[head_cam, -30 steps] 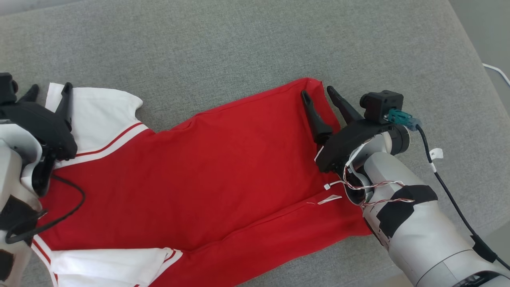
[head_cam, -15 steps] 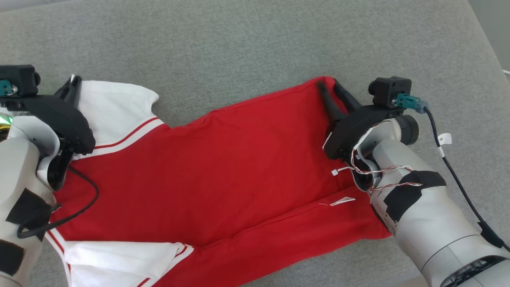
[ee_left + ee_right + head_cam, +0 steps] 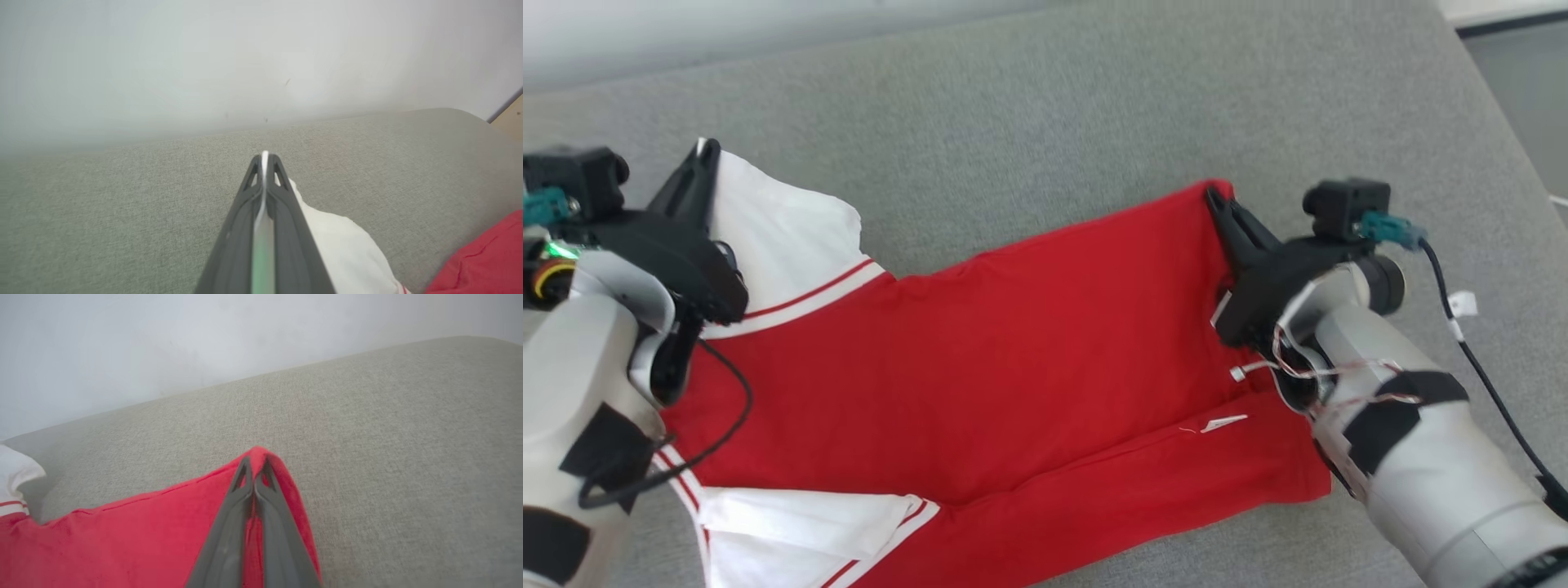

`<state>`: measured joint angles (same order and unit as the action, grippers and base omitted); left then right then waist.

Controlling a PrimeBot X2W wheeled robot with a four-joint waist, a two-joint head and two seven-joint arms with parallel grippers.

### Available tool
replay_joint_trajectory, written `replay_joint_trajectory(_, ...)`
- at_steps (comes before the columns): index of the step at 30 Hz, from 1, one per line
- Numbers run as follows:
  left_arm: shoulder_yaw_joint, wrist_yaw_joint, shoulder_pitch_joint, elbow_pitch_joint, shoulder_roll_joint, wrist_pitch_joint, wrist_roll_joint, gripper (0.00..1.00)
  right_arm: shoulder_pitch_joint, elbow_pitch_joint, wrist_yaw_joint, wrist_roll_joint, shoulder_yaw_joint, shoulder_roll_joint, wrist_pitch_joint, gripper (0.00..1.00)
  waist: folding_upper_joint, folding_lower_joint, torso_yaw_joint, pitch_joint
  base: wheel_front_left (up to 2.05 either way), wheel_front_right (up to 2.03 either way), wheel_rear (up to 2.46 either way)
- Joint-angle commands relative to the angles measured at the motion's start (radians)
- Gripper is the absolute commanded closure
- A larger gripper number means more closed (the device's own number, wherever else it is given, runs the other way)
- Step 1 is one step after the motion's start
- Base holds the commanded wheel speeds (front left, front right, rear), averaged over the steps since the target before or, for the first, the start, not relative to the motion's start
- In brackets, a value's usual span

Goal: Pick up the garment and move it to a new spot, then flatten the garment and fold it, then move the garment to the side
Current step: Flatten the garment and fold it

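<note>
Bare grey upholstery [image 3: 1045, 122] beyond the red-and-white shirt [image 3: 1013, 343] lies open for passage; a pale wall [image 3: 204, 61] bounds its far edge.

forearms [image 3: 1462, 490]: pale grey, black tape | jaws: dark | cable [image 3: 1485, 384]: black

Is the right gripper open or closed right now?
Shut. In the right wrist view the right gripper has its fingers pressed together, with the red corner of the garment pinched between them.

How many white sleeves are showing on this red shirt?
2 on the shirt. The far sleeve lies at the upper left, pinched by the left claw. The near sleeve is at the bottom left, partly off the picture.
</note>
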<state>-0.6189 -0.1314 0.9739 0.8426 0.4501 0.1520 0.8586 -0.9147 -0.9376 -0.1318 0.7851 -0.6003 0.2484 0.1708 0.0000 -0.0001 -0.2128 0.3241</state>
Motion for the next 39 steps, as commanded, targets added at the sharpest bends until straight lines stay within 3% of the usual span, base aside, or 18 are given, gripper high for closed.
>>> replay_joint_trajectory(1,-0.004,0.002,-0.024,-0.011,0.003,0.012,0.009,1.0,0.02,0.015,0.002,0.014,-0.006,0.014,-0.002,1.0,0.0,0.0001,0.023,-0.043,0.0,0.0,0.0)
replay_joint_trajectory(9,-0.002,0.01,-0.199,-0.216,0.055,0.088,0.037,1.0,0.194,0.226,0.002,0.113,-0.06,0.165,-0.034,1.0,0.0,0.0001,0.07,-0.114,0.0,0.0,0.0)
replay_joint_trajectory(17,0.006,0.131,-0.483,-0.555,0.095,0.108,0.02,1.0,0.37,0.379,0.002,0.19,-0.042,0.279,-0.053,1.0,0.0,0.0001,0.124,-0.141,0.0,0.0,0.0)
replay_joint_trajectory(23,0.003,0.211,-0.654,-0.729,0.11,0.11,0.02,1.0,0.442,0.412,0.002,0.198,-0.003,0.335,-0.065,1.0,0.0,0.0001,0.145,-0.148,0.0,0.0,0.0)
replay_joint_trajectory(32,0.026,0.249,-0.796,-0.786,0.08,0.113,0.026,1.0,0.485,0.377,0.002,0.192,0.029,0.354,-0.08,1.0,0.0,0.0001,0.178,-0.157,0.0,0.0,0.0)
replay_joint_trajectory(39,0.011,0.23,-0.846,-0.725,0.034,0.113,-0.004,1.0,0.544,0.402,0.002,0.214,0.041,0.367,-0.101,1.0,0.0,0.0001,0.196,-0.171,0.0,0.0,0.0)
